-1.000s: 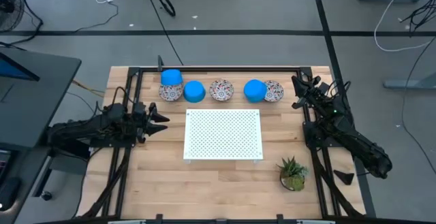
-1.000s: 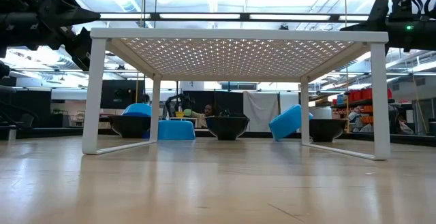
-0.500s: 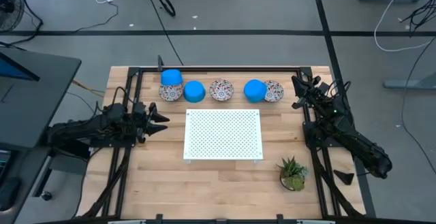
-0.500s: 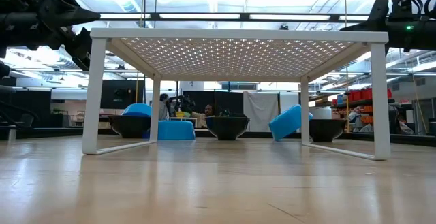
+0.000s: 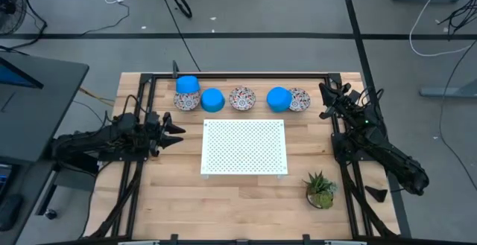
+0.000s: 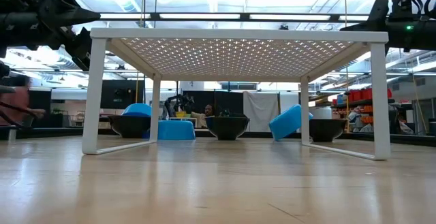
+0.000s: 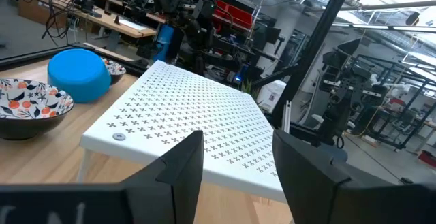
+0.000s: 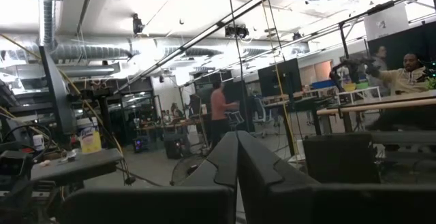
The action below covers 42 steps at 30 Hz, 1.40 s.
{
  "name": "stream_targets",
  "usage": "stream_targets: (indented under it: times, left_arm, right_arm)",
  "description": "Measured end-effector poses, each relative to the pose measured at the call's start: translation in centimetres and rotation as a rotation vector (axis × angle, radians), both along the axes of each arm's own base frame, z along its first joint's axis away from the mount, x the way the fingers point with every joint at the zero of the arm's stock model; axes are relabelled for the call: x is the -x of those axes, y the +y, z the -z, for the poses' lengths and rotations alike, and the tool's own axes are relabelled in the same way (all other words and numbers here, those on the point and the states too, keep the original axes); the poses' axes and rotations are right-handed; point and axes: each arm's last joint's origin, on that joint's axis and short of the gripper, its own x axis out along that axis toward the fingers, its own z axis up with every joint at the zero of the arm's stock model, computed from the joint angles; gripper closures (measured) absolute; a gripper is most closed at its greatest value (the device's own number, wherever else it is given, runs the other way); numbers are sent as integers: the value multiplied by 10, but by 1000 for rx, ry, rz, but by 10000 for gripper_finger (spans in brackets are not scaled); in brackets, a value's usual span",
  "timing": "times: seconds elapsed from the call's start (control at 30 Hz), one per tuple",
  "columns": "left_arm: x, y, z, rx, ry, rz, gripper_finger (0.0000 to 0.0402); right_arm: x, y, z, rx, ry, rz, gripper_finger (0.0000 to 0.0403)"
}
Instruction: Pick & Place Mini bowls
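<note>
The mini bowls stand in a row along the table's far edge. One blue bowl [image 5: 187, 85] sits in a patterned bowl [image 5: 182, 101]. Another blue bowl [image 5: 213, 100] stands on the wood beside it. A patterned bowl [image 5: 243, 98] is at mid row. The third blue bowl [image 6: 287, 122] is tilted and leans on the last patterned bowl [image 5: 299, 100]. My left gripper [image 5: 177, 129] hovers open at the left of the white board, pointing level across it. My right gripper [image 5: 325, 90] is shut at the far right, raised, with nothing in it.
A white perforated board [image 5: 244, 147] on legs stands at the table's middle, in front of the bowls. A small green potted plant [image 5: 320, 189] sits near the front right. Black frame rails run along the table's left, right and far sides.
</note>
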Motion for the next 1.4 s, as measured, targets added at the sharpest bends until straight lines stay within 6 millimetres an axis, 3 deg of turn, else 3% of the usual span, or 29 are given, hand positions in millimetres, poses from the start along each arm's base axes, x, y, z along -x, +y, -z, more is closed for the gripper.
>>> stream_targets:
  times: [1.4]
  left_arm:
    - [0, 0, 0, 0, 0, 0, 220]
  right_arm:
    - [0, 0, 0, -15, -16, -8, 392]
